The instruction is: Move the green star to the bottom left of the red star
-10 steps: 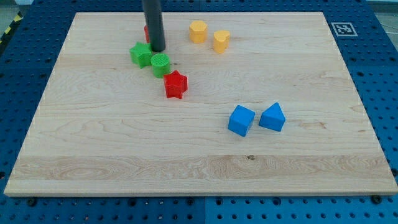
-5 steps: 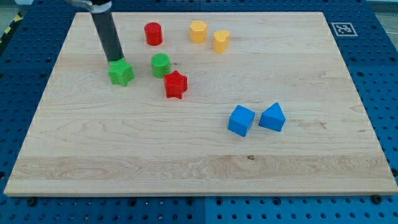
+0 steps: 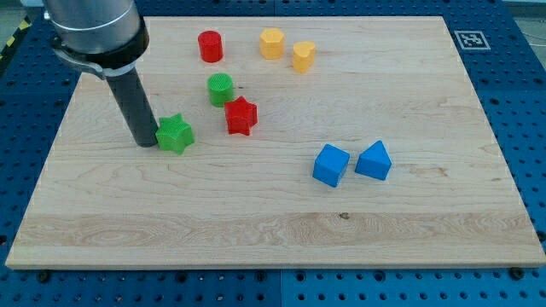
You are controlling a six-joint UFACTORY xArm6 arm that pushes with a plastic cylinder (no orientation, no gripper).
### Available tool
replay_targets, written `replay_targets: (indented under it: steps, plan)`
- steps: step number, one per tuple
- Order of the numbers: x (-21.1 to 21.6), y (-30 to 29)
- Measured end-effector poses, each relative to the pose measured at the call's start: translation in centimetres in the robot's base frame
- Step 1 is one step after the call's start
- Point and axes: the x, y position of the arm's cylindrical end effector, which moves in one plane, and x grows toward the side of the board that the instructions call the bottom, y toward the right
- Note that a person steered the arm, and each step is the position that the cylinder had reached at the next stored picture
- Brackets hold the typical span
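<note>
Wooden board (image 3: 256,222) fills most of the view, lying on a blue perforated table (image 3: 529,128). A fiducial marker tag (image 3: 469,39) sits at the board's top right corner.

The arm's dark rod (image 3: 135,107) comes down from the view's top left, under a wide grey collar (image 3: 92,30). There is no gripper on this arm, so nothing is open, closed or held. The tip (image 3: 147,143) rests on the board just left of the green star (image 3: 175,134), touching it or very nearly; contact is hard to confirm from this angle.

The green star lies to the lower left of the red star (image 3: 241,116), a short gap between them. The green cylinder (image 3: 220,89) sits just up-left of the red star, close to it, possibly touching.

Two blue blocks lie right of centre: a blue cube (image 3: 330,165) and, just beside it on the right, a blue wedge-like block (image 3: 374,160), its exact shape unclear.

Near the top edge: a red cylinder (image 3: 210,46), then a yellow hexagonal block (image 3: 271,43), then a smaller yellow block (image 3: 303,55) just right of it, shape not clear. The yellow pair is near each other but apart.
</note>
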Motion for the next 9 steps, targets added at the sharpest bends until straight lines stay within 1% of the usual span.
replay_targets:
  steps: [2, 4, 8, 9]
  plan:
    - [-0.5, 0.0]
    - [2.0, 0.2]
    - [1.8, 1.1]
    - [1.5, -1.7]
